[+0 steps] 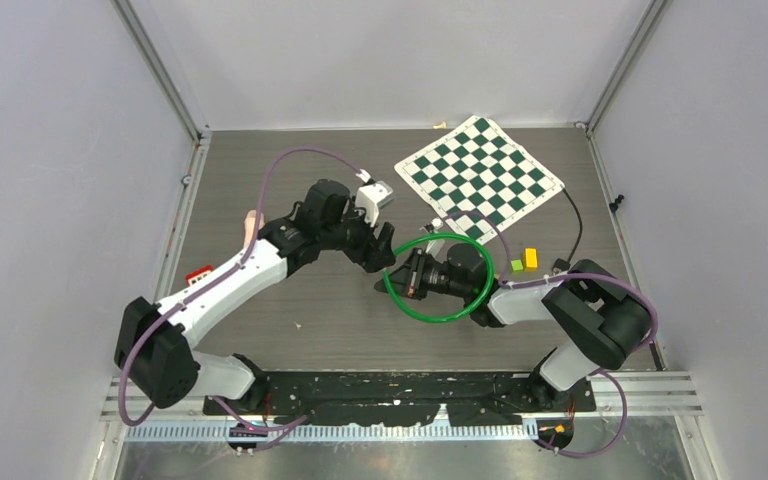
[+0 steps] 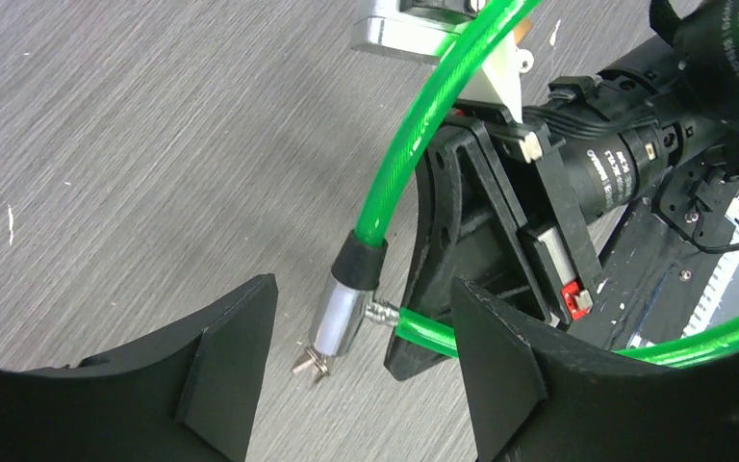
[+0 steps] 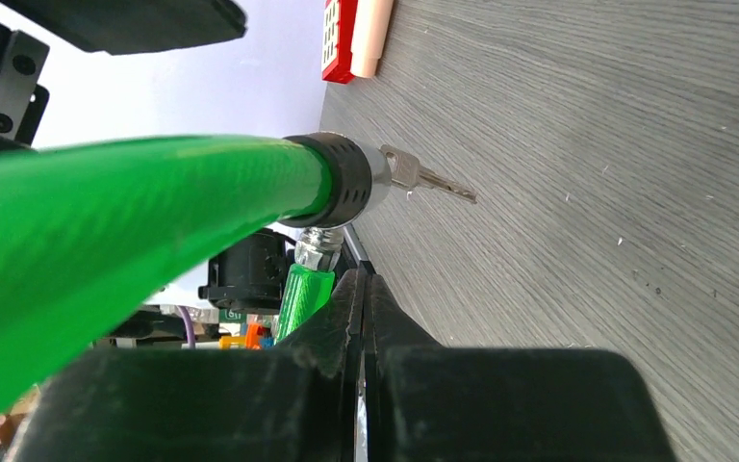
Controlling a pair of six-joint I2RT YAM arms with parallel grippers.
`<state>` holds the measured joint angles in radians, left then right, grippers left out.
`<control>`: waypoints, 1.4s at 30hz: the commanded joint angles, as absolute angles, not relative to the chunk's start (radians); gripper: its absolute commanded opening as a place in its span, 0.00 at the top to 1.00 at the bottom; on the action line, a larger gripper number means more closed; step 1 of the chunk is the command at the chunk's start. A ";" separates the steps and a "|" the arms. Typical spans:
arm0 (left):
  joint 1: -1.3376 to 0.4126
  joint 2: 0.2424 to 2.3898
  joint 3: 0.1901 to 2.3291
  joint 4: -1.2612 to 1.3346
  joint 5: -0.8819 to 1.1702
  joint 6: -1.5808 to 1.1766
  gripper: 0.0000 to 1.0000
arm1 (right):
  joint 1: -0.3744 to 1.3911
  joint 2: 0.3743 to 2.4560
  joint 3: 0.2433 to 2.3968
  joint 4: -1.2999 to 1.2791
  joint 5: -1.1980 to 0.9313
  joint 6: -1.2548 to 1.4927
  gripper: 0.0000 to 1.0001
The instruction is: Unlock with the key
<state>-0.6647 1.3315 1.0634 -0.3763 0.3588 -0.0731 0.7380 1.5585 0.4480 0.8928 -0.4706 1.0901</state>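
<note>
The left gripper (image 2: 361, 300) has its two black, wedge-shaped fingers spread apart. The lock barrel (image 2: 339, 318) hangs between them in the air and touches neither. The barrel is a short, shiny metal cylinder with a black rubber collar. The key (image 3: 433, 179) sticks out of its end, small, silver and toothed, with its tip well above the grey wood-grain surface.

A glossy green cable (image 2: 423, 115) curves away from the collar in a ring. Its other end has a metal pin that meets the barrel's side.

The right gripper (image 3: 364, 289) has its fingers pressed together right at that cable end. Whether they pinch the cable is hidden.

Farther off lie a green-and-white checkered mat (image 1: 480, 178) and a red block (image 3: 340, 38), which is cut off at the edge.
</note>
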 commanded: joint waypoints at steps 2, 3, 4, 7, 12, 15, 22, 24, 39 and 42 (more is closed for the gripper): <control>-0.665 1.396 1.141 -0.379 0.403 -0.004 0.34 | 0.750 1.521 0.492 0.956 -0.492 1.050 0.95; -0.665 1.413 1.151 -0.384 0.410 -0.003 0.35 | 0.751 1.521 0.493 0.955 -0.492 1.049 0.95; -0.666 1.429 1.162 -0.386 0.418 0.027 0.35 | 0.751 1.522 0.493 0.955 -0.492 1.050 0.95; -0.665 1.468 1.195 -0.396 0.431 0.043 0.37 | 0.753 1.522 0.495 0.955 -0.492 1.048 0.95; -0.665 1.530 1.240 -0.427 0.446 0.068 0.45 | 0.756 1.523 0.497 0.956 -0.491 1.048 0.95; -0.664 1.548 1.248 -0.436 0.468 0.077 0.53 | 0.757 1.523 0.498 0.956 -0.490 1.049 0.95; -0.671 1.567 1.249 -0.441 0.465 0.083 0.65 | 0.764 1.529 0.504 0.956 -0.488 1.049 0.95; -0.679 1.572 1.245 -0.440 0.455 0.085 0.63 | 0.767 1.529 0.507 0.956 -0.488 1.048 0.95; -0.666 1.438 1.079 -0.188 0.537 -0.080 1.00 | 0.772 1.492 0.492 0.912 -0.451 1.010 0.84; -0.613 1.346 0.936 0.075 0.641 -0.241 1.00 | 0.772 1.450 0.480 0.879 -0.424 0.977 0.73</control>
<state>-0.6720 1.4807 1.0592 -0.2886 0.4973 -0.0296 0.7658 1.5349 0.4675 0.8494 -0.4622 1.0424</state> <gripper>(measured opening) 0.217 0.217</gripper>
